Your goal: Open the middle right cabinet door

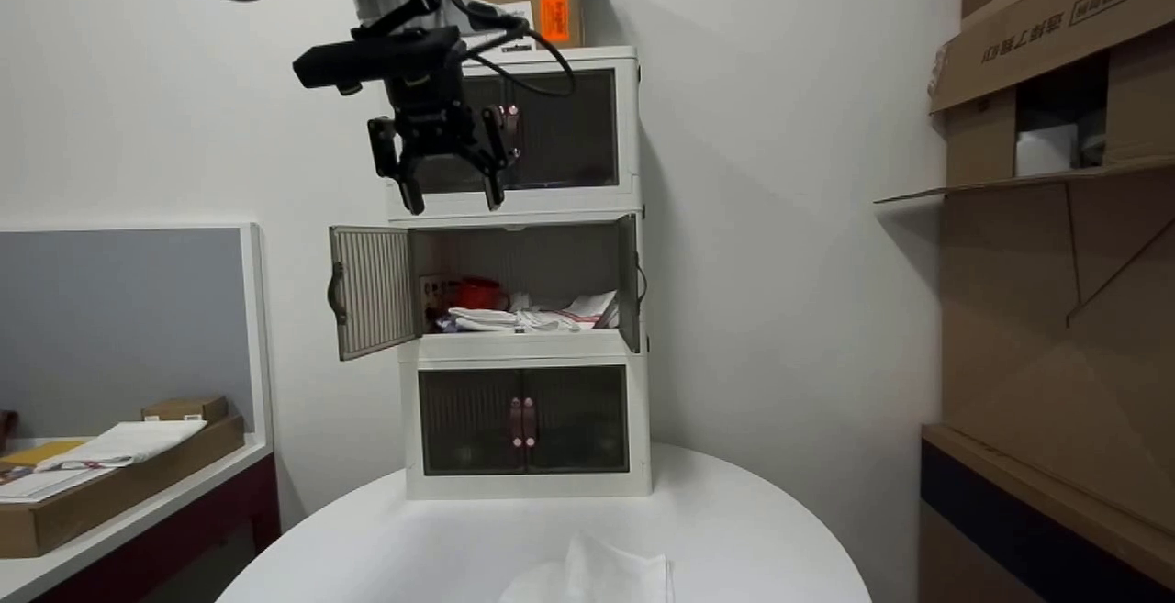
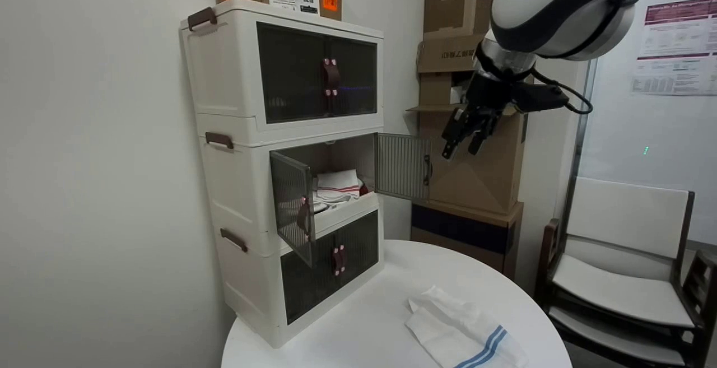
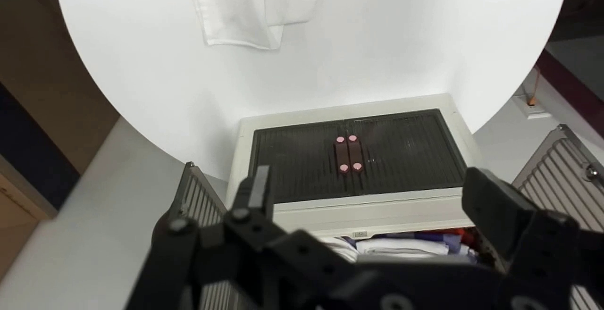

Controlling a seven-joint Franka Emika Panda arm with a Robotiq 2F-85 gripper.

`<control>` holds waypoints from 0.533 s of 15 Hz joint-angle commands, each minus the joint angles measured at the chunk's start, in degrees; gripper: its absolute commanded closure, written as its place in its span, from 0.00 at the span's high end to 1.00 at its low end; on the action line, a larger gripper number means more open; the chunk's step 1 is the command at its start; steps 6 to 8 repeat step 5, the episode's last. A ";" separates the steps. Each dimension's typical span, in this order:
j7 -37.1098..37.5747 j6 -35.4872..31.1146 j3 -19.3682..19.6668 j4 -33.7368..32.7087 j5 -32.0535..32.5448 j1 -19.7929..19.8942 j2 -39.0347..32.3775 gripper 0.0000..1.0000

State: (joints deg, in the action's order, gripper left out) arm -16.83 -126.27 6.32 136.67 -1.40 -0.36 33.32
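Note:
The middle right cabinet door (image 1: 629,282) stands swung open, seen nearly edge-on at the right of the middle tier. It shows as a ribbed grey panel with a dark handle in an exterior view (image 2: 402,165). In the wrist view, which is upside down, this door (image 3: 205,196) is at left, partly behind a finger. The matching left door (image 1: 372,291) also stands open. My gripper (image 1: 455,202) hangs in front of the white cabinet (image 1: 528,351), open and empty, apart from both doors. Its fingers spread wide in the wrist view (image 3: 368,180).
Folded cloths (image 1: 551,317) and a red cup (image 1: 479,293) lie inside the middle tier. The upper doors (image 2: 319,74) and lower doors (image 2: 330,267) are shut. A white cloth (image 2: 454,329) lies on the round table (image 2: 386,306). Cardboard boxes (image 1: 1046,309) stand at the side.

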 commanded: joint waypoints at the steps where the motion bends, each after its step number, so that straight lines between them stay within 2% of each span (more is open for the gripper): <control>1: -0.31 0.08 0.38 0.36 0.17 -0.39 0.68 1.00; 8: -0.76 -0.41 0.44 1.00 0.17 -0.60 0.97 1.00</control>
